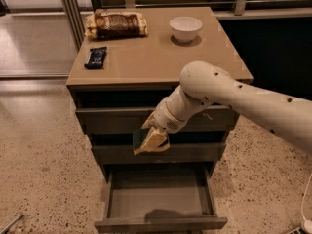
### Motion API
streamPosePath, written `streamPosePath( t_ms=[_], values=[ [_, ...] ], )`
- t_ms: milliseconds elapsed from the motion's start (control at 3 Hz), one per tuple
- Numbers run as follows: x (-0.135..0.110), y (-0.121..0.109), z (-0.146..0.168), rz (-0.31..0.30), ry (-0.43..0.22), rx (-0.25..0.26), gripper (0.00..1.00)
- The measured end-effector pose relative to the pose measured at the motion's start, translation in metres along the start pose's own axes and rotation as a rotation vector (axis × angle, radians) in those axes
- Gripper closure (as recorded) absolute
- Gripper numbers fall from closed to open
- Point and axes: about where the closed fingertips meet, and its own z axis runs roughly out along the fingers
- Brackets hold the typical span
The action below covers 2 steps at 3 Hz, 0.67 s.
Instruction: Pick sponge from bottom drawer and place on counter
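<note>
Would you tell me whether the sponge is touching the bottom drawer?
Apart. The camera view shows the hand holding the sponge before the middle drawer, well above the bottom drawer.

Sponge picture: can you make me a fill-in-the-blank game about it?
The gripper, in front of the middle drawer, is gripping the green ___. The bottom drawer below it is ___, not shut. The white bowl sits on the ___.
Missing words: sponge; open; counter.
</note>
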Motion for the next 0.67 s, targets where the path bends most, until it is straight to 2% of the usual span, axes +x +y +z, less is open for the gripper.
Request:
streamPosePath(
  t_ms=[333, 667],
  values=[
    [-0.011, -0.018, -0.047, 0.036, 0.013, 0.058, 1.00],
    [-0.031, -0.045, -0.118, 0.046, 0.003, 0.180, 1.00]
  ],
)
